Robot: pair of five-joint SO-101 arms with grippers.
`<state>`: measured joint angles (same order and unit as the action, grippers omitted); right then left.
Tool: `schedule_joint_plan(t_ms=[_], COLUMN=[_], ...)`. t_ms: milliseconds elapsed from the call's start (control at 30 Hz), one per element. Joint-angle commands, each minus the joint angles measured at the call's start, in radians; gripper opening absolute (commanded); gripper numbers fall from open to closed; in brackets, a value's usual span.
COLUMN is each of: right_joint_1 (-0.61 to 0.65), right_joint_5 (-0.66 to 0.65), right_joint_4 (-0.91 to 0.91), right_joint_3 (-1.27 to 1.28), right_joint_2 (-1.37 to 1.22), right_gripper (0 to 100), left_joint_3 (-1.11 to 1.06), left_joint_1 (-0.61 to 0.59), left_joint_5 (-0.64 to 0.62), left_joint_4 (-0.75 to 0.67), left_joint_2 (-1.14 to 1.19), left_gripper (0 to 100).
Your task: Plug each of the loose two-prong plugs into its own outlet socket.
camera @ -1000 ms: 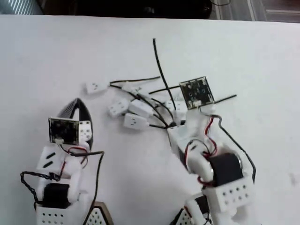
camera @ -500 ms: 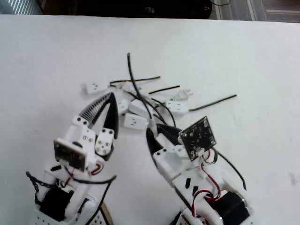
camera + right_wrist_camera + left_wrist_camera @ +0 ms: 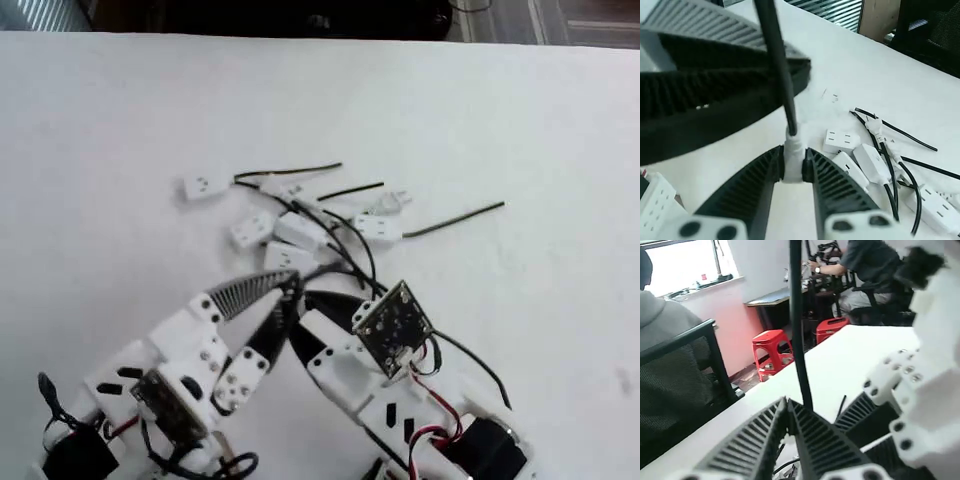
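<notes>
My right gripper (image 3: 792,165) is shut on a white two-prong plug (image 3: 793,150), and its black cord (image 3: 777,65) rises stiffly from it. My left gripper (image 3: 787,407) is shut, with nothing seen between its fingers. The cord (image 3: 797,330) passes close beside them. In the high view both grippers meet near the table's front middle, the left gripper (image 3: 288,285) touching or almost touching the right gripper (image 3: 305,305). Just beyond them lies a pile of white outlet sockets (image 3: 298,230) and corded plugs (image 3: 270,183). One socket (image 3: 203,187) lies apart at the pile's left.
More black cords (image 3: 455,218) trail right of the pile. The white table (image 3: 120,110) is bare to the far left, far right and back. A person sits in the room behind, away from the table.
The right gripper drew back from the pile toward the front with the plug and cord. The left arm swung in toward the middle, its fingers closing beside the cord.
</notes>
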<state>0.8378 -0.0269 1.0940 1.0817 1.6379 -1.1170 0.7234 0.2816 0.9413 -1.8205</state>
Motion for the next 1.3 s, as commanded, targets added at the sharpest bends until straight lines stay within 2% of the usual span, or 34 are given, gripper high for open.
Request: schedule_joint_plan(t_ms=[0, 233, 400, 500, 700, 800, 933, 1000, 1100, 1267], right_joint_1=[0.008, 0.007, -0.038, -0.133, -0.326, -0.407, -0.490, -0.510, -0.536, -0.595], right_joint_5=[-0.008, -0.006, -0.006, -0.008, 0.000, 0.002, 0.002, 0.005, 0.080, 0.121], right_joint_4=[-0.021, -0.019, -0.016, -0.012, -0.015, -0.076, -0.166, -0.199, -0.225, -0.236], right_joint_3=[-0.002, -0.002, -0.002, 0.000, -0.008, -0.008, -0.008, -0.008, -0.005, -0.002], right_joint_2=[0.007, 0.007, 0.007, -0.016, -0.249, -0.384, -0.524, -0.572, -0.607, -0.608], right_gripper=[1.7, 1.7, 1.7, 1.7, 1.7, 1.7, 1.7, 1.7, 1.7, 1.8], left_joint_3=[0.058, 0.054, 0.061, 0.071, 0.074, 0.080, 0.150, 0.198, 0.258, 0.339], left_joint_1=[0.116, 0.137, 0.110, 0.001, -0.315, -0.423, -0.503, -0.532, -0.570, -0.584], left_joint_5=[0.078, 0.100, 0.193, 0.158, 0.143, 0.143, 0.153, 0.213, 0.310, 0.427], left_joint_4=[0.075, 0.124, 0.143, 0.129, 0.109, 0.107, 0.107, 0.109, 0.109, 0.143], left_joint_2=[0.012, 0.012, 0.012, 0.013, 0.051, 0.173, 0.421, 0.559, 0.757, 1.035], left_gripper=[2, 2, 2, 2, 5, 9, 11, 11, 14, 25])
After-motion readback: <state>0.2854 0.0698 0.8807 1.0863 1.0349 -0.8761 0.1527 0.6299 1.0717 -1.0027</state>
